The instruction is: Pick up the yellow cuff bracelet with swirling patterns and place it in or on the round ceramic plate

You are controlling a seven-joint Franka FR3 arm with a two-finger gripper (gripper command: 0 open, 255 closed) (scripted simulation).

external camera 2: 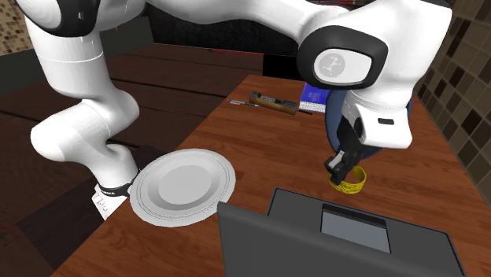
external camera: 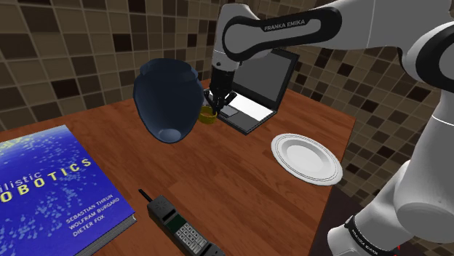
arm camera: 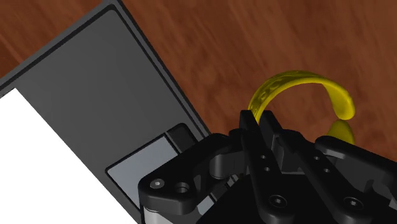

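The yellow cuff bracelet [arm camera: 299, 79] with its open ends sits low over the wooden table, right beside the laptop's front corner. My black gripper [arm camera: 259, 130] is shut on one side of its band, the two fingers pressed together over the yellow wall. In the shoulder view the gripper [external camera: 217, 102] points straight down on the bracelet [external camera: 208, 116], between the dark blue vase and the laptop. The second exterior view gives the same grip [external camera 2: 340, 167] on the bracelet [external camera 2: 352, 180]. The round white plate [external camera: 306, 156] lies bare toward the shoulder view's right, apart from the gripper; it also appears near the table edge [external camera 2: 182, 186].
A large dark blue vase [external camera: 167, 98] stands close beside the gripper. An open grey laptop [external camera: 255, 87] sits on its other side. A blue robotics book [external camera: 51, 189] and an old black handset phone [external camera: 178, 225] lie near the front. Brown table [external camera: 240, 182] stretches between bracelet and plate.
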